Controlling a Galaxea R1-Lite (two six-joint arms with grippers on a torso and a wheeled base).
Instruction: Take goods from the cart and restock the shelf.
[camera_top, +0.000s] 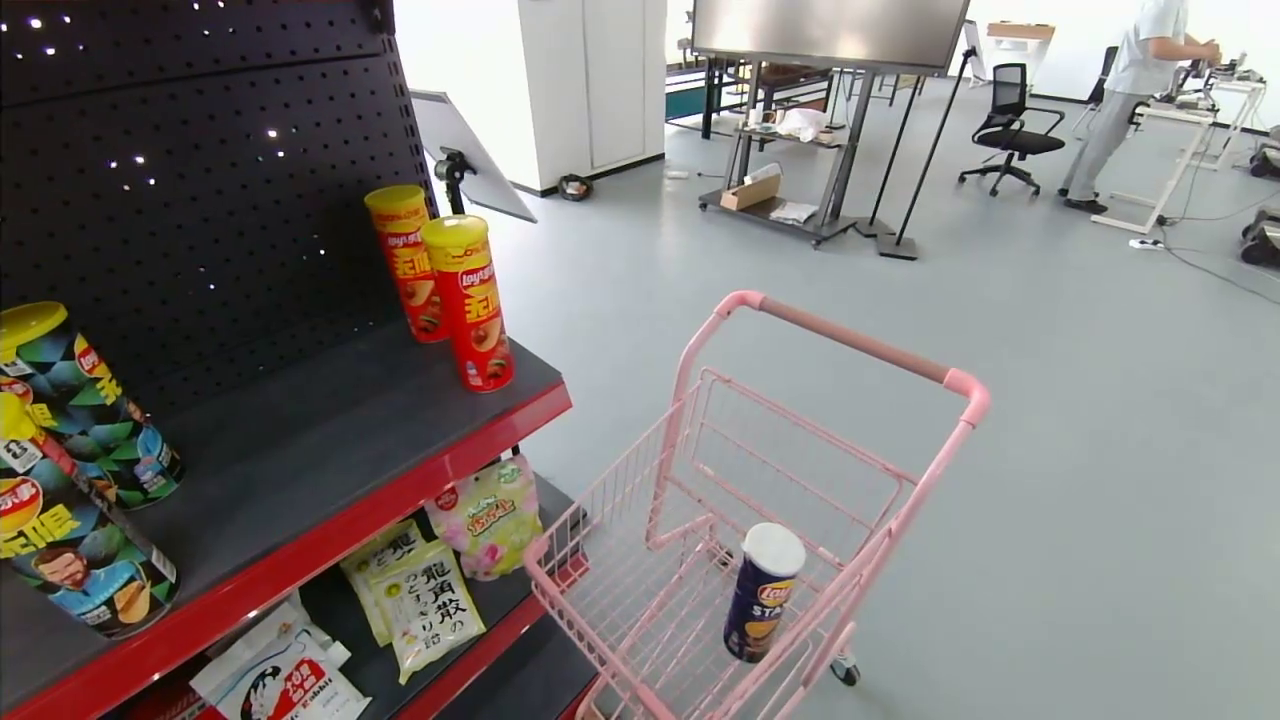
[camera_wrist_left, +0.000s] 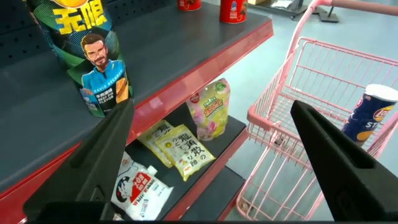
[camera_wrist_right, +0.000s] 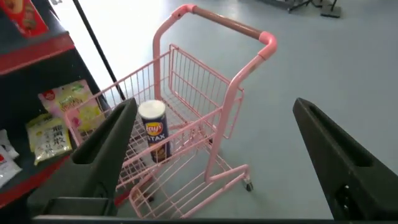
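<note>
Standing upright in the pink cart (camera_top: 850, 340), close to its wire wall on the robot's right, is a single dark blue chip canister (camera_top: 762, 590) with a white lid; wire walls ring it on every side, and the cart is open above. The cart rests on the grey floor (camera_top: 1100, 500) just beside the red-edged shelf (camera_top: 300, 440). The upper shelf board carries two red canisters (camera_top: 468, 305) near its far corner and two green-patterned canisters (camera_top: 85, 420) at the near end; the board below holds snack bags (camera_top: 425, 590). Left gripper (camera_wrist_left: 217, 168): jaws wide apart, holding nothing, near the shelf's front edge. Right gripper (camera_wrist_right: 221, 162): jaws wide apart, empty, held back short of the cart.
</note>
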